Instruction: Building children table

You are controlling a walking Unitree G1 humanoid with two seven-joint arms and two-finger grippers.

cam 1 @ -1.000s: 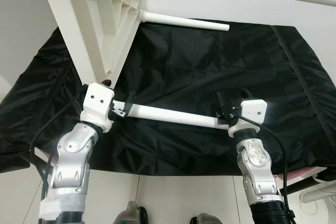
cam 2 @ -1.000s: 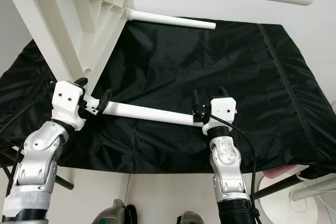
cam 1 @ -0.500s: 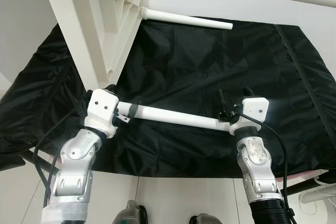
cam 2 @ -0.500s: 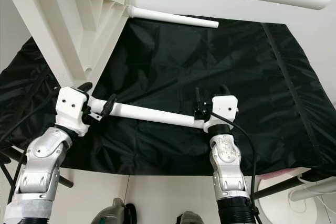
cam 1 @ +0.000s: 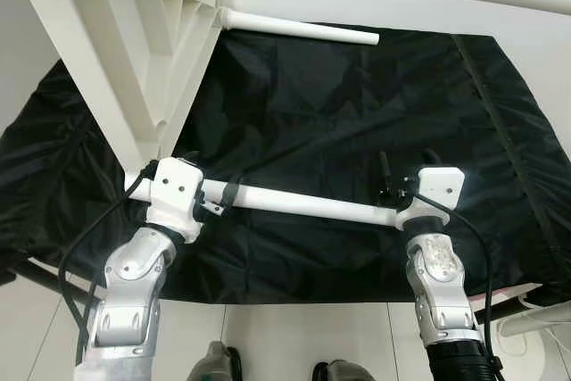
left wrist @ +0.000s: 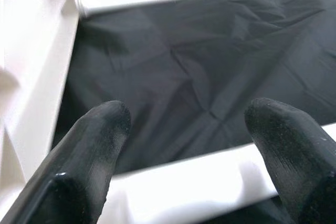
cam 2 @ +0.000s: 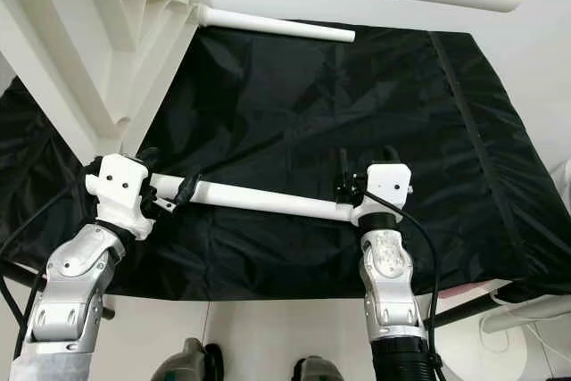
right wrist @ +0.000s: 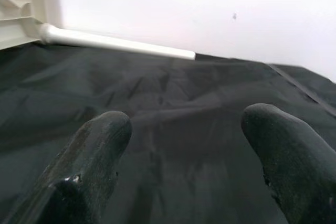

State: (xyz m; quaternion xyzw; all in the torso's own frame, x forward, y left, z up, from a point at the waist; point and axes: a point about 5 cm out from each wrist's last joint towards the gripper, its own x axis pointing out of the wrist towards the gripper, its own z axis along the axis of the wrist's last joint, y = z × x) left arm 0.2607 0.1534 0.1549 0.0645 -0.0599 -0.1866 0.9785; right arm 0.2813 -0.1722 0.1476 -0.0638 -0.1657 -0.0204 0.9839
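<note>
Centre frame: white leg [cam 1: 303, 204] gripped by neither left claw [cam 1: 223, 198] nor right claw [cam 1: 390, 192], over black cloth [cam 1: 357, 104].

We see a table covered by a wrinkled black sheet [cam 1: 357, 113]. One white table leg [cam 1: 299, 28] lies across its far edge, attached to the tilted white tabletop [cam 1: 134, 33].

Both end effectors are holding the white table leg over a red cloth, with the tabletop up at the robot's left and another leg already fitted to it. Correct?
Not quite: the cloth is black, as the left eye view shows. Nor does either end effector hold the white table leg. The rest stands: tabletop at the left with a fitted leg.
</note>
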